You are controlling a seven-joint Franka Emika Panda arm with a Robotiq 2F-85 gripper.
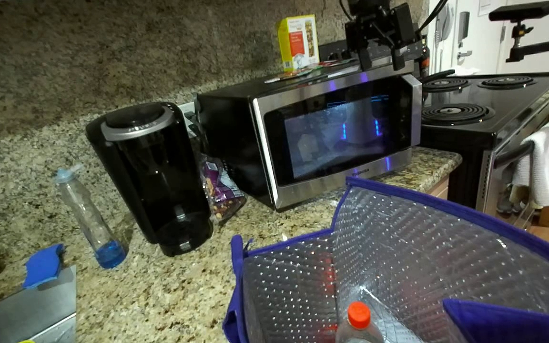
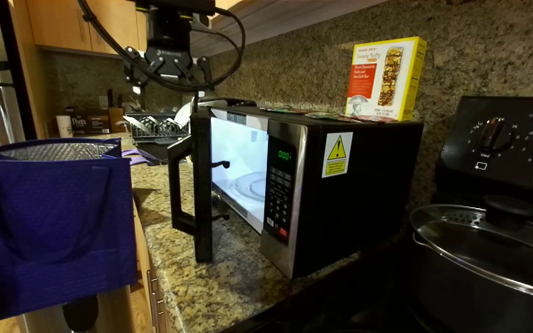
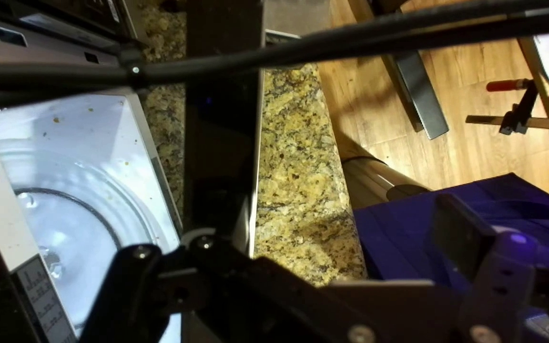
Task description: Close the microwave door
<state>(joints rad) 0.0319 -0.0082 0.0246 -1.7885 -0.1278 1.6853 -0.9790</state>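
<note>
The microwave door (image 1: 346, 128) stands ajar in both exterior views; its silver frame surrounds a dark glass window. In an exterior view it shows edge-on (image 2: 203, 194), with its black handle (image 2: 177, 194) outward and a wide gap to the microwave body (image 2: 359, 199), whose inside is lit. In the wrist view the door is a dark upright strip (image 3: 222, 119) beside the lit cavity. My gripper (image 2: 169, 95) is open and empty above the door's free end; it also shows at the top in an exterior view (image 1: 381, 64). One finger is close to the door's top edge; touching cannot be told.
A purple insulated bag (image 2: 53, 222) stands in front of the counter (image 1: 174, 286). A yellow snack box (image 2: 382, 78) stands on the microwave. A black coffee maker (image 1: 160, 176) is beside it. The stove (image 1: 489, 109) lies past the handle side, with a lidded pot (image 2: 484, 277).
</note>
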